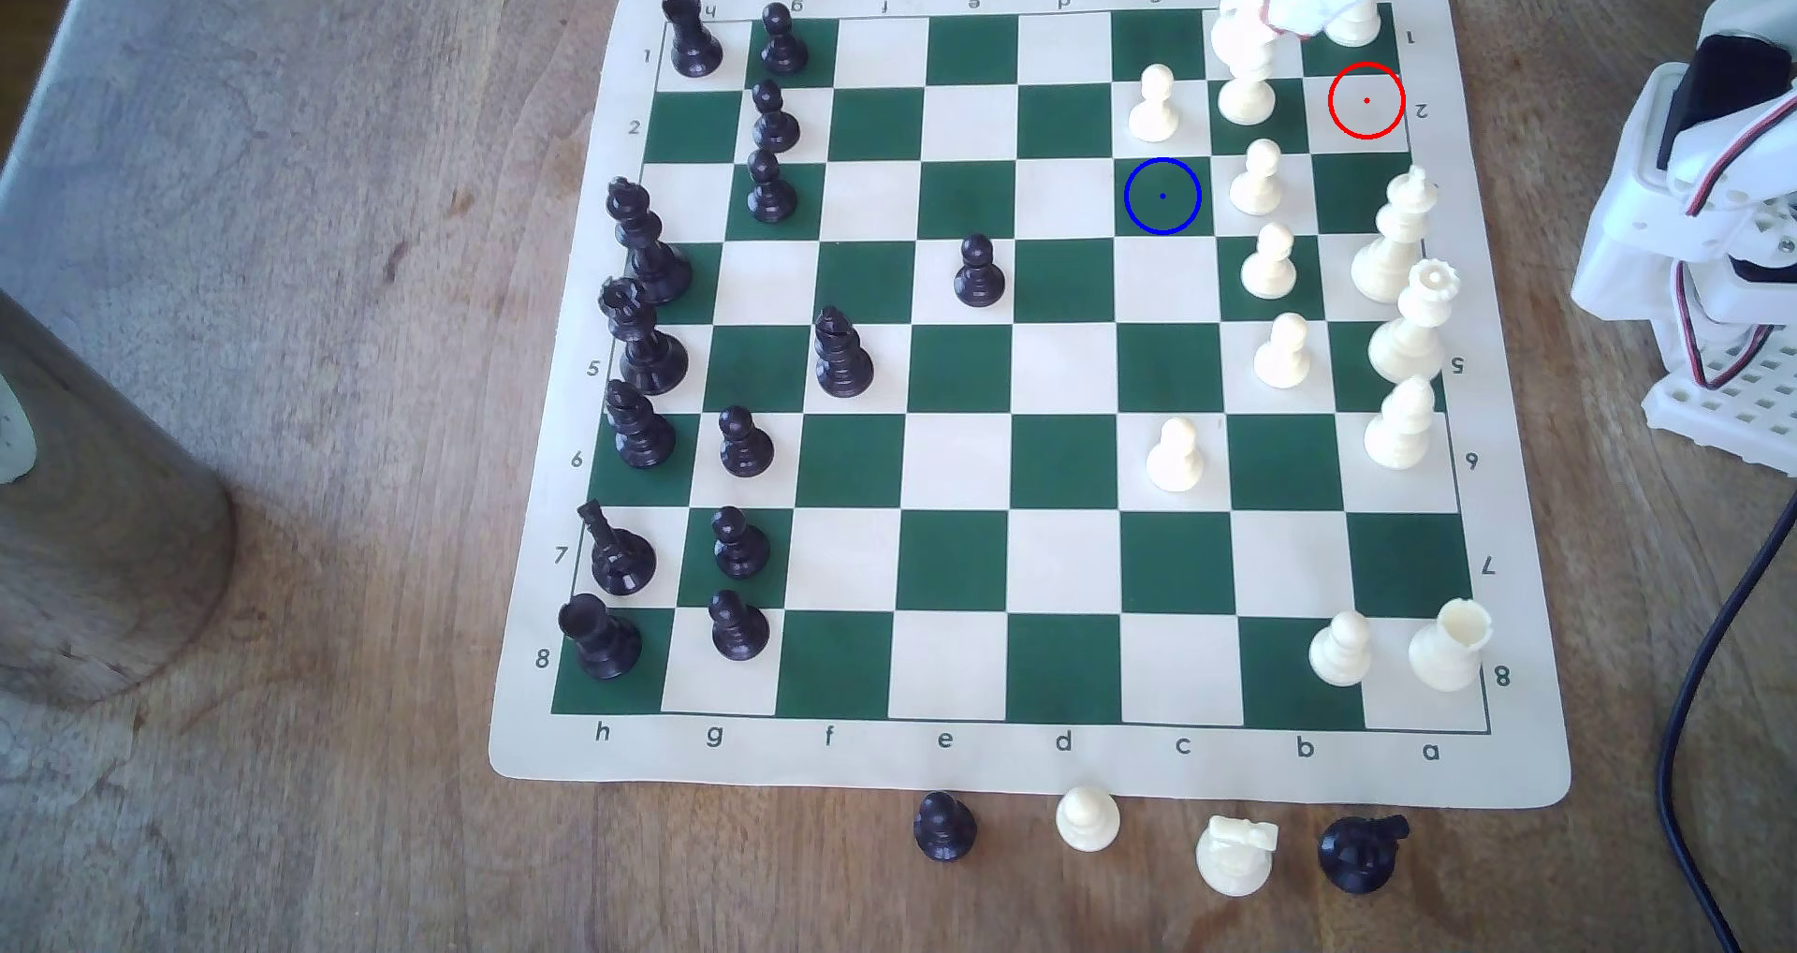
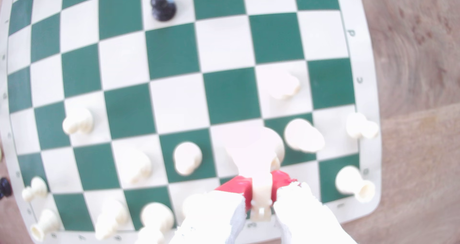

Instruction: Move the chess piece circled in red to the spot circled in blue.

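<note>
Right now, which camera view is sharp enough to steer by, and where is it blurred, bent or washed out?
Exterior view: sharp and evenly lit; the blue-ringed dark green square reads clearly. Wrist view: soft focus, board lines bowed by the lens, the white gripper and the cream-white plastic piece between its fingers overexposed, edges hard to read.

The gripper (image 1: 1303,0) was cut off by the exterior view's top edge, but most of the cream piece (image 1: 1254,0) it carried was in view. In the wrist view that piece (image 2: 260,184) and the cream pawns (image 2: 186,158) were blurred, their shapes unclear
</note>
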Robot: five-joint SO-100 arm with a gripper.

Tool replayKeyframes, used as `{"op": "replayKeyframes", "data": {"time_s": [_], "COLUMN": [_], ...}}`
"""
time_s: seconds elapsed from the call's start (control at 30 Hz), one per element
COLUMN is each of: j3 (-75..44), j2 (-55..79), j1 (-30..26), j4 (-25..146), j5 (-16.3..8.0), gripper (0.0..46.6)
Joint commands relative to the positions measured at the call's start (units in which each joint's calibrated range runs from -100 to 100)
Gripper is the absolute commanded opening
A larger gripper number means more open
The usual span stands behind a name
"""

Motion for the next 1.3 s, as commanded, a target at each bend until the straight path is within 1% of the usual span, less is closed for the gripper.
{"op": "replayKeyframes", "data": {"time_s": [0.0, 0.07, 0.27, 0.4, 0.6, 0.97, 1.27], "j3": [-5.8, -6.4, -7.4, -7.6, -5.0, -5.6, -5.7], "j2": [4.6, 6.5, 12.7, 15.9, 19.9, 25.6, 28.9], "j1": [-0.1, 0.1, -0.4, -0.3, -0.6, -1.5, -1.6], "j4": [-2.0, -2.5, -6.9, -7.0, -10.6, -15.3, -16.9], "j5": [-0.6, -0.9, -3.1, -3.3, -5.0, -5.9, -6.0], "gripper": [0.3, 0.3, 0.3, 0.3, 0.3, 0.3, 0.3]}}
